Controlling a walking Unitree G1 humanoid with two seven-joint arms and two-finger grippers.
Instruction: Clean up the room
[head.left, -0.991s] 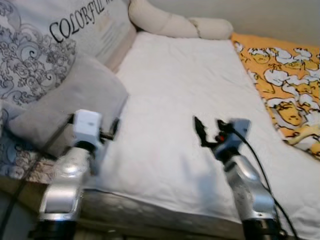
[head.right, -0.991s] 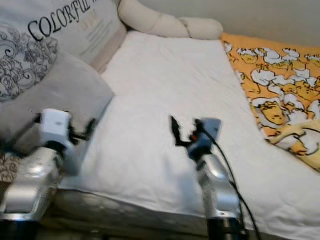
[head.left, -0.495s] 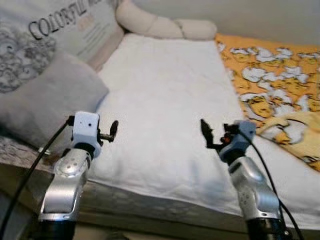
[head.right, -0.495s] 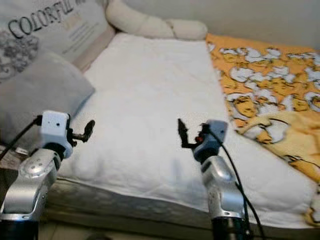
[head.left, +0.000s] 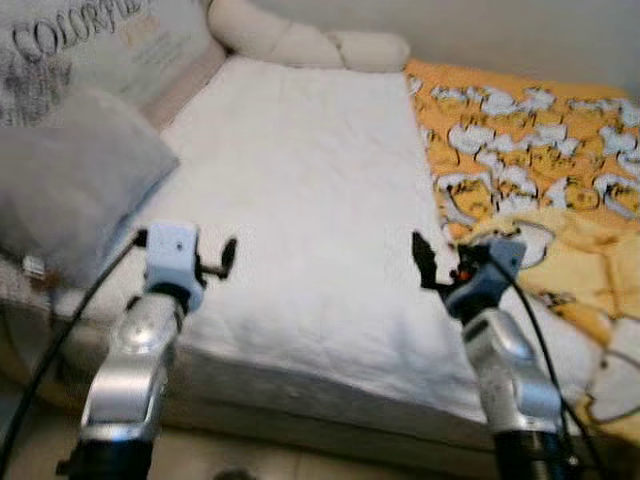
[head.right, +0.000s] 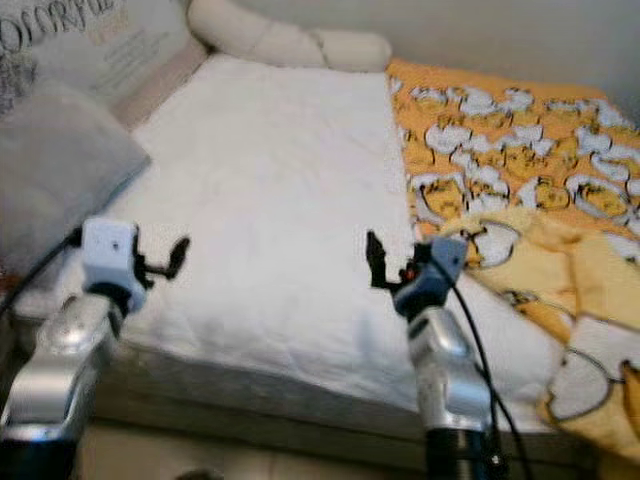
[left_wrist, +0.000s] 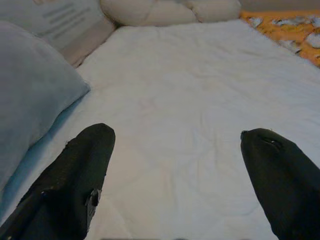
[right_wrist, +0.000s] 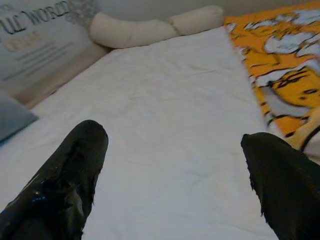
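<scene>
Bed with white quilted mattress cover (head.left: 310, 190) fills the middle, both arms raised over its near edge. Left gripper (left_wrist: 175, 165) hovers above the near left part of the cover, fingers spread wide, holding nothing. Right gripper (right_wrist: 175, 175) hovers above the near right part, close to where white meets orange, fingers also spread apart, nothing between them. Orange-yellow cartoon-print blanket (head.left: 530, 160) lies rumpled along the bed's right side, bunched up and hanging over the near right corner. Grey pillow (head.left: 70, 190) sits at the left edge, leaning on a lettered cushion (head.left: 90, 45) at the far left corner. Long cream bolster (head.left: 300, 40) runs along the far edge against the wall. Views slightly blurred.
</scene>
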